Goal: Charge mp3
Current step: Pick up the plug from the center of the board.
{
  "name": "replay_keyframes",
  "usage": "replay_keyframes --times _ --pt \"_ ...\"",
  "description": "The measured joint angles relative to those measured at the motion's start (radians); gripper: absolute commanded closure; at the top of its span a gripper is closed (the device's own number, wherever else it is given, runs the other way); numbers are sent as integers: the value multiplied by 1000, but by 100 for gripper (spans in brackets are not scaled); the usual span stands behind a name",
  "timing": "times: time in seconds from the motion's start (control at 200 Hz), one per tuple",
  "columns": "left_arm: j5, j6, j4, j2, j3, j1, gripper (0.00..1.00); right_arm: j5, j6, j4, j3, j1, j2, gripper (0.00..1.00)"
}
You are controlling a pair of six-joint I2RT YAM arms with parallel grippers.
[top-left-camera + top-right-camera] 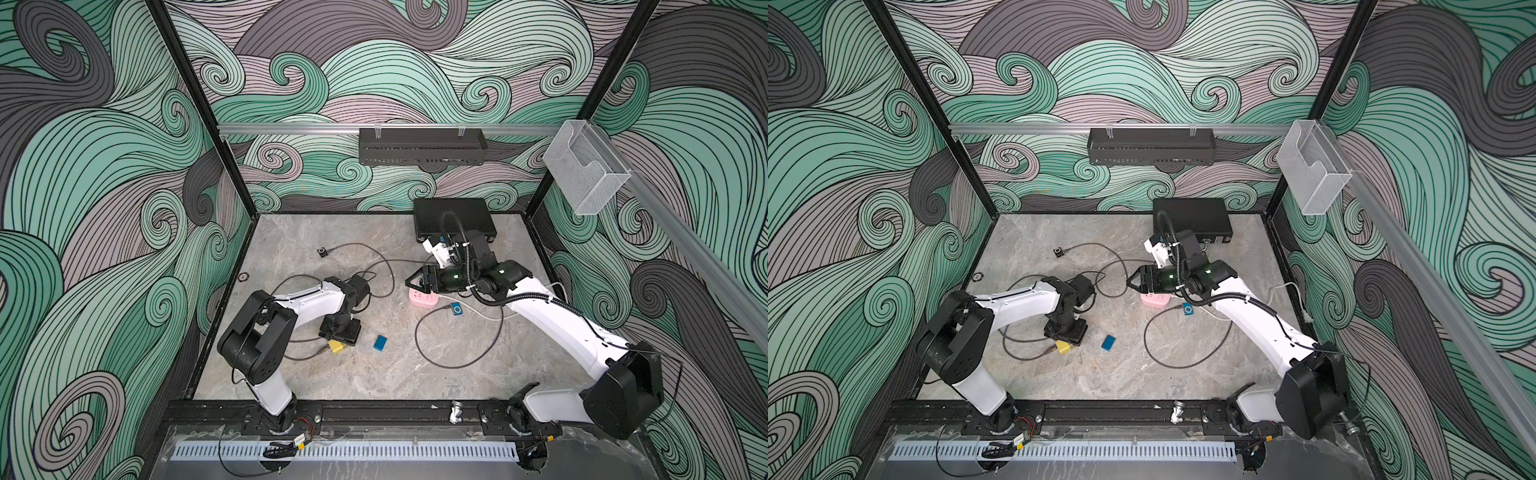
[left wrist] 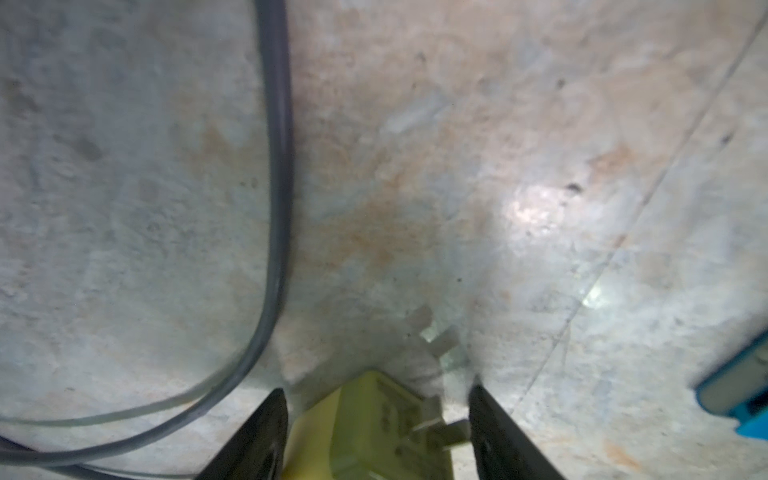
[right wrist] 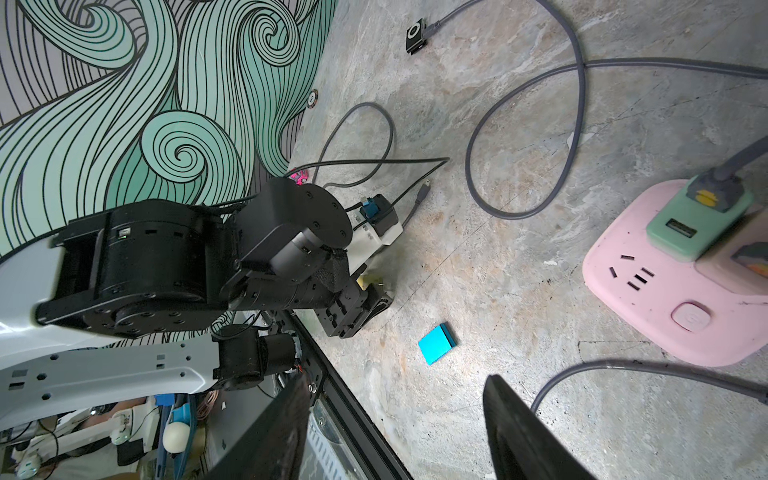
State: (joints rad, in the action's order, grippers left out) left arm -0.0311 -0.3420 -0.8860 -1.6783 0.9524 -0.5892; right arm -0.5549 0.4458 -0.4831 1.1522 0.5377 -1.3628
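1. Your left tool (image 2: pixel 376 390) sits low over the tabletop (image 1: pixel 374 382) with the yellow charger (image 2: pixel 374 428) between its jaws. Both fingers are close to the charger's sides, but you cannot tell whether they are pinching it.
2. The step looks like taking that charger. Close squarely on its flat sides and keep off the prongs (image 2: pixel 444 337) that jut toward the right-hand finger. Lift straight up, because the grey cable (image 2: pixel 276 166) curves just beside one finger and could snag.
3. The blue mp3 (image 1: pixel 380 342) lies flat just beside the left tool, apart from it, with nothing plugged in.
4. A second blue mp3 (image 1: pixel 457 309) sits under the right tool's wrist with a lead in it. A black mp3 (image 3: pixel 415 35) lies well beyond, also on a lead.
5. Your right tool (image 3: pixel 397 379) hovers with its jaws apart and empty, high above the table, clear of the pink power strip (image 3: pixel 665 316). It would probably serve best steadying the strip.
6. The strip holds a green adapter (image 3: pixel 694 224) with a free USB port. Bare sockets lie on the side nearer the right tool.
7. The black basket (image 1: pixel 422 151) and the clear bin (image 1: pixel 582 174) hang well away from both tools. The bin looks empty, and the inside of the basket cannot be made out.
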Motion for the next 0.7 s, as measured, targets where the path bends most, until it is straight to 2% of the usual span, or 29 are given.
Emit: replay_keyframes --times 0.381,0.701 --pt "-86 -51 -75 88 3 -57 27 -9 0 2 -1 0 5 31" --pt "-97 -64 -55 4 -4 -109 27 -43 -8 17 -7 0 44 29"
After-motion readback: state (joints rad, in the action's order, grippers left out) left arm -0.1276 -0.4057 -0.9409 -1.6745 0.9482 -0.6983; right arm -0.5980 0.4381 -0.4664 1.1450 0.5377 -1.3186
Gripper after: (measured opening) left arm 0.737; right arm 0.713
